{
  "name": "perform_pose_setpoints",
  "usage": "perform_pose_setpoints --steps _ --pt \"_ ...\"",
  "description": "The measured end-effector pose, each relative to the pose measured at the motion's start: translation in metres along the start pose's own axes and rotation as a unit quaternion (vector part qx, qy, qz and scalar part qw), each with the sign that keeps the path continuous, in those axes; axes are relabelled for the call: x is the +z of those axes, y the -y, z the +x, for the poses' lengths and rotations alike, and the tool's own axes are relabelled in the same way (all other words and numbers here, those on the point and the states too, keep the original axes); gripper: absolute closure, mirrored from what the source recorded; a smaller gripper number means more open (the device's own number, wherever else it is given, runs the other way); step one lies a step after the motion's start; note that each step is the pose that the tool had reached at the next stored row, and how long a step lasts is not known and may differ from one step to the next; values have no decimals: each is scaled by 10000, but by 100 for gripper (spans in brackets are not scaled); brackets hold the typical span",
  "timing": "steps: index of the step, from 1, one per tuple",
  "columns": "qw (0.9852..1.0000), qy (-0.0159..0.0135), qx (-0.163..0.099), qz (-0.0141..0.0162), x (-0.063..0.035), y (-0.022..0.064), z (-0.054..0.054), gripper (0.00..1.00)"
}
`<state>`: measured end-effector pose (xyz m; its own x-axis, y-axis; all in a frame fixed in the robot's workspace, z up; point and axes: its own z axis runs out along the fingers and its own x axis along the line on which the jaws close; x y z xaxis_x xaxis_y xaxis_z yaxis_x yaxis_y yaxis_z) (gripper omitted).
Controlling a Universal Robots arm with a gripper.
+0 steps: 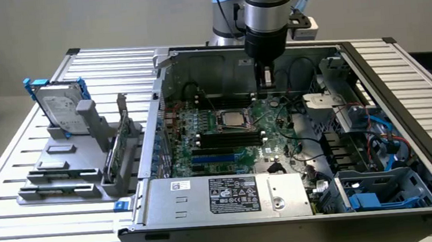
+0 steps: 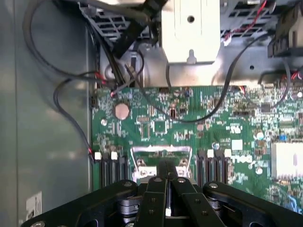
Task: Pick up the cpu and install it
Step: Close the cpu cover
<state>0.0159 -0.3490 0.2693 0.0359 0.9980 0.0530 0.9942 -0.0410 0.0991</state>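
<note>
Pincer (image 1: 265,82) hangs inside the open computer case (image 1: 366,68), near its back wall and above the green motherboard (image 1: 280,145). In the wrist view the pincer (image 2: 166,166) has its two black fingers (image 2: 158,189) pressed together, with no gap between the tips: closed. Nothing shows between the pads, and the tips seem to touch nothing, though their very ends are hard to make out against the board.

Cpu (image 1: 231,120): off to the exterior view's left of the pincer and nearer that camera, apart from the tips. It lies flat on the motherboard, silvery metal top facing up. It is square, so there is no long axis to record (its edges run in line with the black memory sticks (image 1: 231,138) just beside it, on the side away from the pincer).

Wrist view: metal socket frame (image 2: 161,150) sits directly beyond the closed fingertips, partly hidden by them.
</note>
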Motion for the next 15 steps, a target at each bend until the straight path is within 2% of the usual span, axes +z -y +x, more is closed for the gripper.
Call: perform_pose_setpoints --steps 7,10,15 --pt "10000 -22 -1 1 33 -298 7 89" --pt "10000 -22 -1 1 77 -352 7 89" --pt "10000 -23 -1 10 165 -386 4 89"
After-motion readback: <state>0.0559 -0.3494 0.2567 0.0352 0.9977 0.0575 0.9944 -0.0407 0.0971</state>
